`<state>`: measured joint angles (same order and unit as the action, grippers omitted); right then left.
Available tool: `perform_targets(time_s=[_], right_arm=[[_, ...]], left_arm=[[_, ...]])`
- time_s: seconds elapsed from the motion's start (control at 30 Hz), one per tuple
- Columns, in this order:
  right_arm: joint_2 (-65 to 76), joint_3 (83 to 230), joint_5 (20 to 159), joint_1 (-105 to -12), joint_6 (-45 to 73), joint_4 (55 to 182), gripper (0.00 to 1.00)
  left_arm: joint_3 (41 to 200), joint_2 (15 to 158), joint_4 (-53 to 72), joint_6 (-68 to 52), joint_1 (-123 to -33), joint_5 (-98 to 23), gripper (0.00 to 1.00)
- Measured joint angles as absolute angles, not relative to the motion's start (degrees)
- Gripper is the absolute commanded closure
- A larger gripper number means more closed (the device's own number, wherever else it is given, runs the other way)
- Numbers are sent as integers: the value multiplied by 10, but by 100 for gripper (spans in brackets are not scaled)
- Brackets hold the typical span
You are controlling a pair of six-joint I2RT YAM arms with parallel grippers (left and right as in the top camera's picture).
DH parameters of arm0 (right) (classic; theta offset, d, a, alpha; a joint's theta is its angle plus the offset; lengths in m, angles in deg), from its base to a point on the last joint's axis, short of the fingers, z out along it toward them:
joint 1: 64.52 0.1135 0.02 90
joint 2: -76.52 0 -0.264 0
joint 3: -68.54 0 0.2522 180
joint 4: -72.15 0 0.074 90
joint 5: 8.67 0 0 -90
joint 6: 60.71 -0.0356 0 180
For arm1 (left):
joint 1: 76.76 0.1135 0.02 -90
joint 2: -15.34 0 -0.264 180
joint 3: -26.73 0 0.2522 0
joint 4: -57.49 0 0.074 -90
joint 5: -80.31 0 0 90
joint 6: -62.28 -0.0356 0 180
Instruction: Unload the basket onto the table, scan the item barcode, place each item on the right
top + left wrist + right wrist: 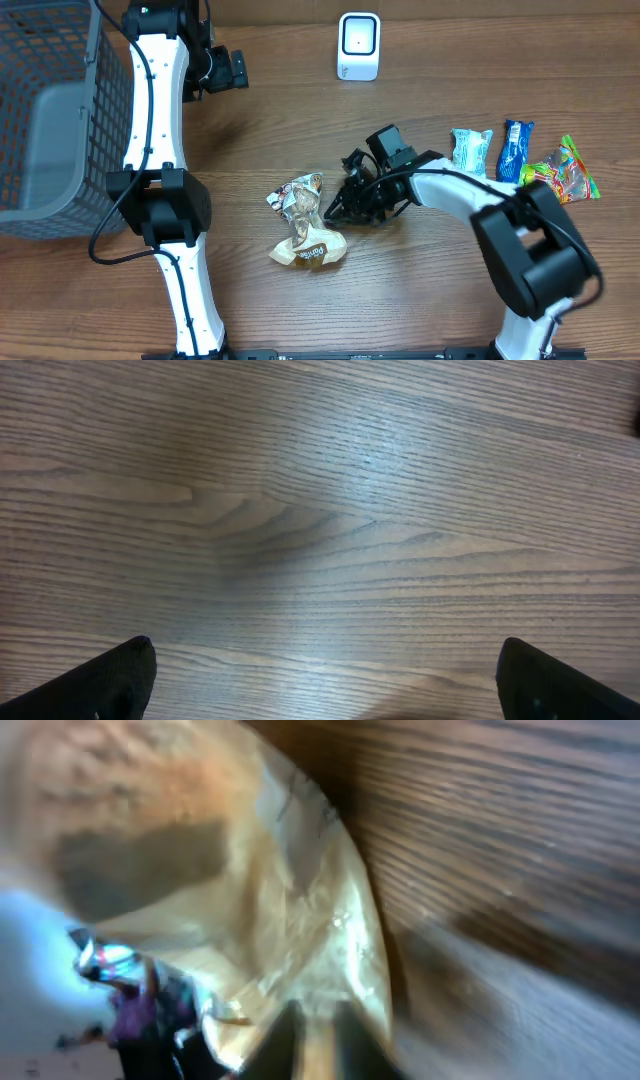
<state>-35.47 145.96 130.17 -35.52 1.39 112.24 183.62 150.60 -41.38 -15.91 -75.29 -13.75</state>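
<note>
A crumpled tan and silver snack bag (305, 228) lies in the middle of the table. My right gripper (335, 210) is low at the bag's right edge. In the right wrist view the bag (250, 870) fills much of the left half of the picture, blurred, and the right gripper (312, 1045) has its two dark fingers nearly together with a thin fold of the bag's edge between them. The white barcode scanner (358, 45) stands at the back centre. My left gripper (228, 70) hovers at the back left, and its fingers (125, 672) stand wide open over bare wood.
A grey wire basket (50, 110) sits at the far left. On the right lie a light blue packet (470, 150), a blue bar (512, 148) and a colourful sweets bag (565, 170).
</note>
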Motion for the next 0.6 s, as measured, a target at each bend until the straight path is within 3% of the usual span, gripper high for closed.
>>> perform_targets(time_s=[0.03, 0.13, 0.23, 0.3, 0.4, 0.6], right_arm=[[-336, 1459, 1286, -356, 12, 1139, 37], [-280, 1459, 1241, -354, 21, 1166, 18], [-250, 1460, 1198, -337, 28, 1176, 7], [-254, 1460, 1168, -310, 27, 1179, 5], [-272, 1460, 1132, -268, 14, 1181, 9], [-301, 1460, 1103, -252, -25, 1169, 46]], left_arm=[[1836, 1506, -414, -159, -753, -137, 0], [1836, 1506, -414, -159, -753, -137, 0], [1836, 1506, -414, -159, -753, -137, 0], [1836, 1506, -414, -159, -753, -137, 0], [1836, 1506, -414, -159, -753, -137, 0], [1836, 1506, -414, -159, -753, -137, 0]])
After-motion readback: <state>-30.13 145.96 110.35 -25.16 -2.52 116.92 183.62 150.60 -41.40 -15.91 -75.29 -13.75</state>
